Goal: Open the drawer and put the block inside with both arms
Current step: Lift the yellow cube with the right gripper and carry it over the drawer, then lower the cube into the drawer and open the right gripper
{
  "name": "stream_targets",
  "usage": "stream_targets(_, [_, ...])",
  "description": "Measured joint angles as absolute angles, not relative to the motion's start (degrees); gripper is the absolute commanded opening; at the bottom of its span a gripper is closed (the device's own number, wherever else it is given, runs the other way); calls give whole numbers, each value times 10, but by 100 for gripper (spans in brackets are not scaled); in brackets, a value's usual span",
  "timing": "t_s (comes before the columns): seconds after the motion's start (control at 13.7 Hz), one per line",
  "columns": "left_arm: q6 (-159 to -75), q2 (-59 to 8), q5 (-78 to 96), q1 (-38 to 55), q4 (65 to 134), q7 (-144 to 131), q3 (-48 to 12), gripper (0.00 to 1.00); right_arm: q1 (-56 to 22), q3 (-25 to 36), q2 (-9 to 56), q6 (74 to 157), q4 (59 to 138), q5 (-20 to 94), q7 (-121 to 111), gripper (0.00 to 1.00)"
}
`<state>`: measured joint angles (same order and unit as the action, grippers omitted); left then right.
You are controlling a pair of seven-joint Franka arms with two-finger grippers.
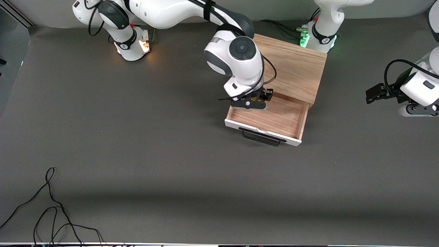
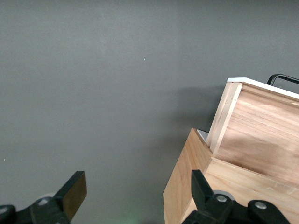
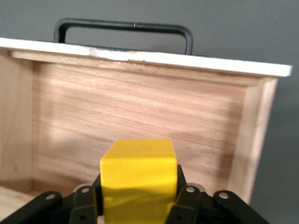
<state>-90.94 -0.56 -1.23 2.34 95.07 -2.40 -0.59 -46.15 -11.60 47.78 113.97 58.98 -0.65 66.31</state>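
Drawer (image 1: 274,120) pulled out, right gripper (image 1: 255,99) clamping block (image 3: 139,179) over it, left gripper (image 2: 135,198) spread, empty.

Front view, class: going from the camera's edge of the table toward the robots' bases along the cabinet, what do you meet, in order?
Handle → drawer → right gripper holding the block over the drawer → cabinet.

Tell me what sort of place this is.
Probably a robotics lab bench: two Franka arms bolted along a grey-covered table, one oak cabinet and a yellow block as the only props, and loose cables at the edge.
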Motion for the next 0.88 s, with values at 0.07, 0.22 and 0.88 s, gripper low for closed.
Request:
stream_targets(0.07, [-909,-6,-12,25,950,-24,-3,100,-462,-116,486,1145,590,-7,663,12])
stream_targets(0.22, [-909,-6,-12,28,948,-23,0,100,-461,-115,495,1150,589,-10,663,12])
stream_targets(0.88, [-909,-6,-12,30,943,-23,10,100,-475,-115,528,1182,588,-26,684,68])
